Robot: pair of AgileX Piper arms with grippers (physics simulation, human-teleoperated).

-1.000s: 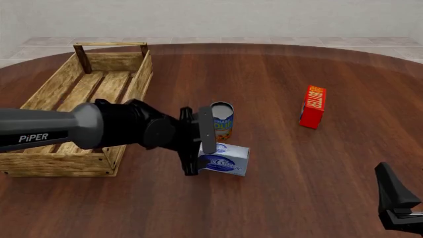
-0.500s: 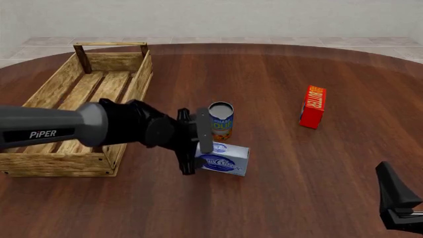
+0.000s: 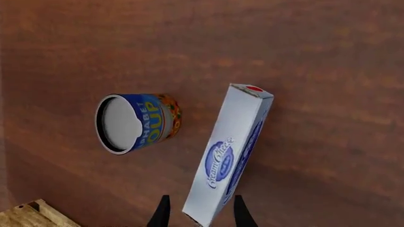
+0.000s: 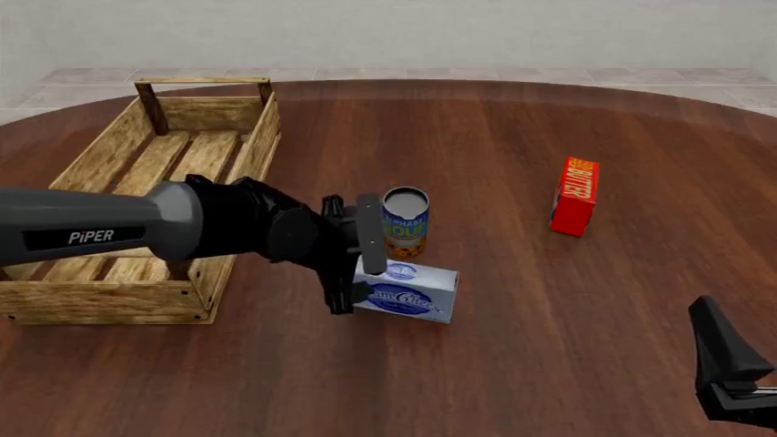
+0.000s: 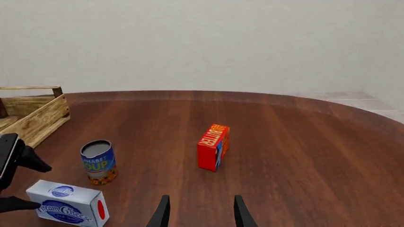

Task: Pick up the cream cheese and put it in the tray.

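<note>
Cream cheese (image 4: 407, 293) lying on the table (image 4: 510, 146), just in front of the soup can (image 4: 406, 221) and near the right wall of the tray (image 4: 249, 150). Left gripper (image 4: 349, 264) at the box's left end, fingers spread open to either side of that end; in the left wrist view the fingertips (image 3: 162, 213) flank the near corner of the box with gaps visible on both sides, so no contact judged yet. Box sits angled across the jaw line rather than square to it.

Right gripper (image 5: 198, 213) parked well apart at the near right edge, fingers apart, holding nothing. Red-orange box (image 4: 574, 196) upright, well clear of the work.

Risks noted:
- Closing on a skewed box likely to rotate it or squeeze it out sideways.
- Shallow engagement at the end only; possible slip or tilt on lift.
- Can close beside the far finger; any push forward may topple it.
- Low carry may strike the tray wall.
</note>
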